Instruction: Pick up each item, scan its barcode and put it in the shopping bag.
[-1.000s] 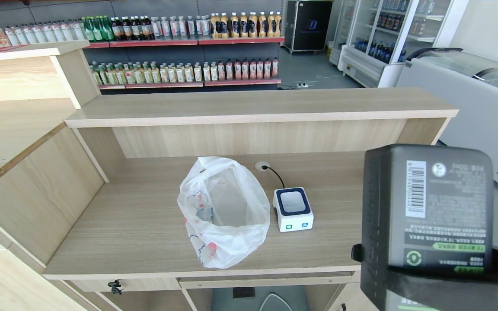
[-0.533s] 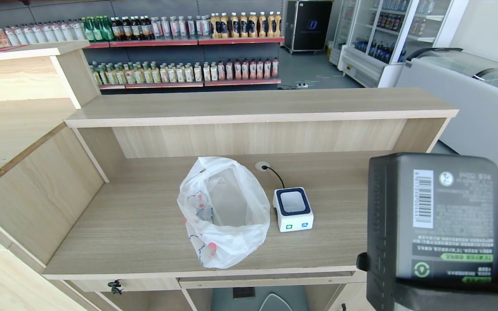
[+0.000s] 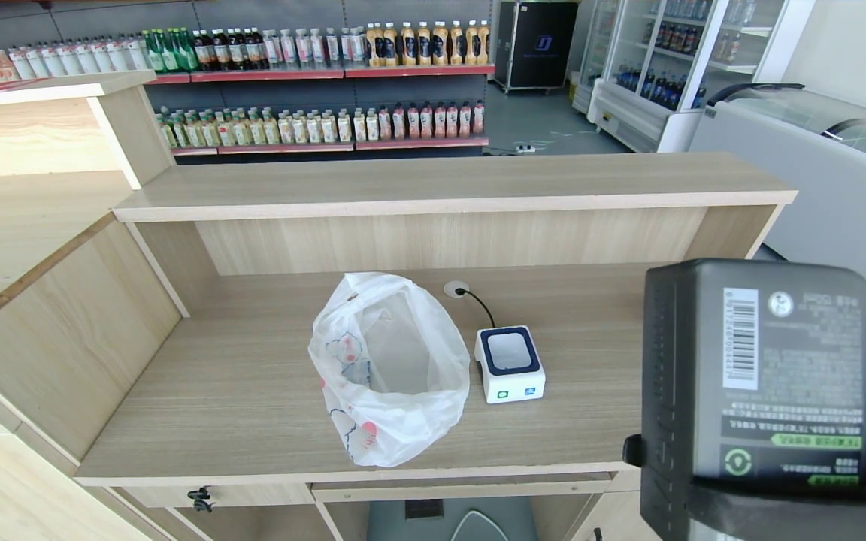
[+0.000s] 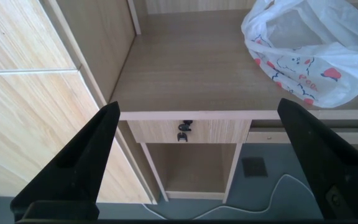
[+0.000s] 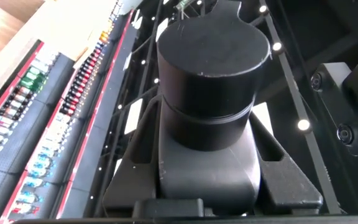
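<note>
A black container (image 3: 756,376) with a white barcode label (image 3: 740,338) facing me hangs in the air off the counter's right front corner. My right gripper (image 3: 786,503) is shut on its lower part. The right wrist view shows that gripper (image 5: 207,168) clamped on the container's body below its round black cap (image 5: 213,56). A white plastic shopping bag (image 3: 388,368) stands open at the middle of the counter. The white scanner (image 3: 510,364) sits just to the bag's right. My left gripper (image 4: 197,162) is open with nothing in it, in front of the counter's front edge, left of the bag (image 4: 309,50).
The wooden counter (image 3: 237,391) has a raised ledge (image 3: 448,188) behind and a side wall (image 3: 65,330) on the left. A cable (image 3: 478,304) runs from the scanner to a hole in the counter. A drawer with a key (image 4: 183,129) sits under the front edge.
The black container in my right gripper has shifted slightly to the right and a little lower in the head view. Bag and scanner have not moved.
</note>
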{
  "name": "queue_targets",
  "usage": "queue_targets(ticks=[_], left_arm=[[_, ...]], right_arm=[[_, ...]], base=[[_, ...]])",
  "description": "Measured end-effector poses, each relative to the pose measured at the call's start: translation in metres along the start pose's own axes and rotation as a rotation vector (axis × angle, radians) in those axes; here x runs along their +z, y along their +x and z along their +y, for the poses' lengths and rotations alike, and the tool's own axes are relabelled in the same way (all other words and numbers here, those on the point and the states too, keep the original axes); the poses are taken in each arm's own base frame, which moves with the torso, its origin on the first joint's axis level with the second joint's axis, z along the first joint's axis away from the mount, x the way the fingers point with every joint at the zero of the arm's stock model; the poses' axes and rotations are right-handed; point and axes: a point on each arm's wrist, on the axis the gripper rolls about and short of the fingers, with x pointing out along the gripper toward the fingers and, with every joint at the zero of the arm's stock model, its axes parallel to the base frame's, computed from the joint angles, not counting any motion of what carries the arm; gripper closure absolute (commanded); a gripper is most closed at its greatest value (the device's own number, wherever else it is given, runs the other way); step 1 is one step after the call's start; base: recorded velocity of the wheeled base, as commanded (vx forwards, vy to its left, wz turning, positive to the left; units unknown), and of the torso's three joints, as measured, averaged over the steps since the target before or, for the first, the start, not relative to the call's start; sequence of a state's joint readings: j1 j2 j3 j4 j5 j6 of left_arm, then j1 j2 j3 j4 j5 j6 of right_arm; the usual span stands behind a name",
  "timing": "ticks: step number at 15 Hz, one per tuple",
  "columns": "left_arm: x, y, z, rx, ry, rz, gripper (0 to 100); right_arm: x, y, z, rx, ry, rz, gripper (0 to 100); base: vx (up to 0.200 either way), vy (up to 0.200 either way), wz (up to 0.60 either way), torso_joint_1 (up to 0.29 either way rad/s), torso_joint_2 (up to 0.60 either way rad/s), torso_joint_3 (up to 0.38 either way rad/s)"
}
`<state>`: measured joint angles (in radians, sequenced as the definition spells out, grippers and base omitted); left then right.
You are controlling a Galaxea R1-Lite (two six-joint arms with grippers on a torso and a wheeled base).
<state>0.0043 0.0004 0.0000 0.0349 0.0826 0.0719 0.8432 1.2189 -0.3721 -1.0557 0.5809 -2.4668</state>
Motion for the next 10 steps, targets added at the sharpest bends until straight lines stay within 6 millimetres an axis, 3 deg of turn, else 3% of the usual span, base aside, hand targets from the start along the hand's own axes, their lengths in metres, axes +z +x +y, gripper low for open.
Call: queue_targets(ticks=[3,6,8,10], left_arm=[[0.0,0.0,0.0,0.0,0.0,0.0,0],[0.0,0.0,0.0,0.0,0.0,0.0,0],[0.0,0.0,0.0,0.001,0.0,0.0,0],[0.0,0.0,0.0,0.0,0.0,0.0,0]], right_arm=[[-0.007,0.004,0.003,0.044,0.048,-0.017,100],[-0.026,-0.001,0.018,0.213,0.285,0.037,100],[-0.049,-0.023,0.037,0.42,0.587,0.237,100],[-0.069,-0.061,0.053,0.573,0.994,0.589,100]], base=[[0.0,0.0,0.0,0.0,0.0,0.0],[0.0,0.0,0.0,0.0,0.0,0.0],[0.0,0.0,0.0,0.0,0.0,0.0],[0.0,0.0,0.0,0.0,0.0,0.0]])
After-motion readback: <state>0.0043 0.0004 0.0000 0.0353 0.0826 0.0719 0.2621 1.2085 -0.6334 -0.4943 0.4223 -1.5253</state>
